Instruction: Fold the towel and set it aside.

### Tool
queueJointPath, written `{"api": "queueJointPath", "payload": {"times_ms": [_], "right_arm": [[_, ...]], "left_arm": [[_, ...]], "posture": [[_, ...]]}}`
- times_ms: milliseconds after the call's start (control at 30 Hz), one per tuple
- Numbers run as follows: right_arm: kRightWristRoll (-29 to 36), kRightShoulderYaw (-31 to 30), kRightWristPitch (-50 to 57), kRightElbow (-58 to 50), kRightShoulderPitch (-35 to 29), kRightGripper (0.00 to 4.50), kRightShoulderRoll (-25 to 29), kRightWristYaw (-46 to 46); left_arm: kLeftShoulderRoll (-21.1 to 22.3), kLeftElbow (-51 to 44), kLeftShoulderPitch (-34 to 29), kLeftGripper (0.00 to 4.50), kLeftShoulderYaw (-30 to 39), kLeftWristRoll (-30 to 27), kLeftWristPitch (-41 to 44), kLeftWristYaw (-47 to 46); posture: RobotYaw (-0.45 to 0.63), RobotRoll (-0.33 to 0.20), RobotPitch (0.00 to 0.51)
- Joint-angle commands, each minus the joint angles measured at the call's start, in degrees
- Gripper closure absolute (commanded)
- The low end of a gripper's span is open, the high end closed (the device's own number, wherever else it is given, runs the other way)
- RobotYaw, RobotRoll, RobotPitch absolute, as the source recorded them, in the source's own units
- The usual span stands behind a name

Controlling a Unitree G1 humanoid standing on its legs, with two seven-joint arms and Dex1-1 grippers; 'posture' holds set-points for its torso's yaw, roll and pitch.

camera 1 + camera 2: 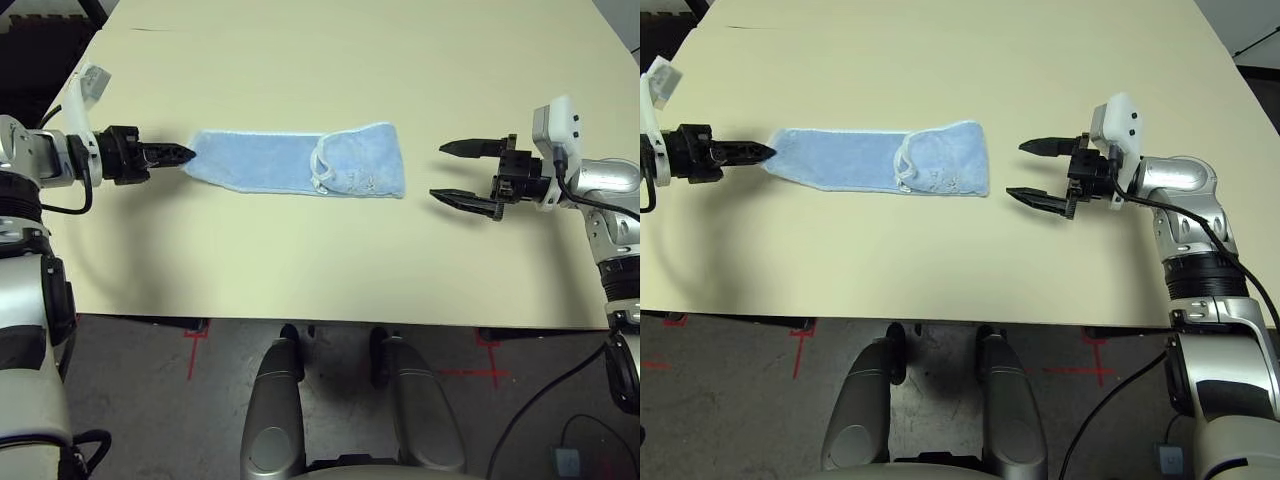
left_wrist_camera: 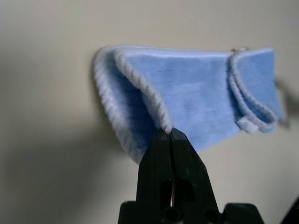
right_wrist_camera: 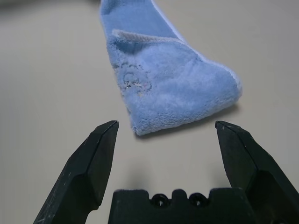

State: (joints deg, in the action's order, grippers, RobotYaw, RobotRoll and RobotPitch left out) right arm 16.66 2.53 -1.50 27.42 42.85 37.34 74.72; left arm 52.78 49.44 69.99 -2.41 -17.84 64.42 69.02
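1. The towel (image 1: 300, 162) lies as a long folded strip across the middle of the cream counter (image 1: 330, 60), running from the robot's left side toward its right, well clear of every counter edge
2. The strip narrows toward its left end and widens toward its right end; white stitched edging runs along its borders
3. Near the right end a folded-over corner shows a curved line of white edging and a small white loop tag (image 2: 247, 125), with faint embroidery (image 3: 133, 80) on the pile beside it
4. The left tool (image 1: 176, 154) is clenched on the narrow left end of the towel, its two black fingers pressed together over the edging, which rises to the fingertips in the left wrist view
5. The held end is pinched up off the counter, and the layers of cloth spread apart below the grip; the rest of the strip rests flat
6. The right tool (image 1: 464, 172) is released, its two black fingers spread wide and pointing toward the towel's wide right end
7. The right tool stands near that end but apart from it, with bare counter between the fingertips and the cloth
8. A shadow of the left arm falls on the counter toward its near edge
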Motion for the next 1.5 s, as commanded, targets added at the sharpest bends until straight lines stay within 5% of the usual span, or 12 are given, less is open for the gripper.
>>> {"api": "queueJointPath", "payload": {"times_ms": [33, 567, 933, 1233, 1500], "right_arm": [[-0.46, 0.18, -1.30, 2.42, 0.33, 0.00, 0.28, 0.00], [7.08, 5.65, 3.46, 0.16, -4.73, 0.00, 2.63, 3.47], [6.46, 4.92, 1.20, -1.46, -5.89, 0.00, 2.55, 3.80], [5.94, 4.13, 1.09, -1.17, -4.64, 0.00, 2.14, 3.63], [5.86, 4.05, 1.18, -1.94, -4.40, 0.00, 2.02, 3.26]], "left_arm": [[-0.55, -4.11, 1.04, 4.48, -0.71, -1.46, 2.56, 2.75], [-6.27, -6.46, 7.23, 4.48, 0.34, -4.08, 4.24, 2.96], [-9.40, -12.02, 10.05, 4.48, 0.53, -7.04, 8.30, 3.14], [-13.49, -23.31, 9.76, 4.48, 2.00, -14.21, 15.84, 0.69], [-16.47, -24.08, 6.97, 4.48, -1.53, -13.59, 13.75, -1.93]], "posture": [[0.01, 0.000, 0.277], [0.00, 0.000, 0.277], [0.00, 0.000, 0.278], [0.00, 0.000, 0.281], [-0.02, 0.000, 0.282]]}}
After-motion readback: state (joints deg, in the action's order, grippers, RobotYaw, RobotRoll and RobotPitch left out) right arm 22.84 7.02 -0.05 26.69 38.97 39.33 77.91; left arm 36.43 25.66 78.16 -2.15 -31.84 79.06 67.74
